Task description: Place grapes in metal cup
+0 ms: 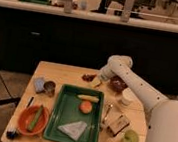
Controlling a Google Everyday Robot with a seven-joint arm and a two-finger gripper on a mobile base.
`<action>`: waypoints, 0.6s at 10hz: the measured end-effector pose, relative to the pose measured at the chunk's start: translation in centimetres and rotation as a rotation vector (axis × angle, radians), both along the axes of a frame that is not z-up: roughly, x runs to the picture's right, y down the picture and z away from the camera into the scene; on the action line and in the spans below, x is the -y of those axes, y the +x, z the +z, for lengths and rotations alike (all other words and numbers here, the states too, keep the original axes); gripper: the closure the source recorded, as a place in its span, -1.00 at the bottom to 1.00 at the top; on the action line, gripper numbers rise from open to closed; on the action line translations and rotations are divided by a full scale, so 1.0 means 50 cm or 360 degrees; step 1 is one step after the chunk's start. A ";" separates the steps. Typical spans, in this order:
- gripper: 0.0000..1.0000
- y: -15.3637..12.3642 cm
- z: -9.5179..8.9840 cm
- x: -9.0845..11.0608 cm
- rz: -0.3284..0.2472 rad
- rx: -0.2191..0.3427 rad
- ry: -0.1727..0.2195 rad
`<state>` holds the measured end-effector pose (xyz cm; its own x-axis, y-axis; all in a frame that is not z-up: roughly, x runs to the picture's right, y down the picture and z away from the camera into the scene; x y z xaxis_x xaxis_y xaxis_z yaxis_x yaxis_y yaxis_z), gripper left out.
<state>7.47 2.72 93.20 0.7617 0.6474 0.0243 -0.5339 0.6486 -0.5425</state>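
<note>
The gripper (96, 82) is down low at the far side of the table, and the grapes (88, 77) sit just beside it, on its metal-cup side, maybe touching. Honestly can't tell whether it's open or has hold of anything.

I'd guess this is the pick. Center over the bunch, come straight down, and squeeze gently, since it looks lumpy and easy to squash.

The metal cup (49, 87) is well apart from the gripper, nearer the camera, just beside the green tray (66, 107).

The grapes are a small, low, dark red clump.
</note>
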 end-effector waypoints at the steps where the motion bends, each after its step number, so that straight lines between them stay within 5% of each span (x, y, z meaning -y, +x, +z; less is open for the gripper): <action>1: -0.60 0.002 0.002 0.003 -0.0009 -0.0004 0.0006; 6: -0.60 0.000 0.024 0.003 -0.0176 0.0031 0.0049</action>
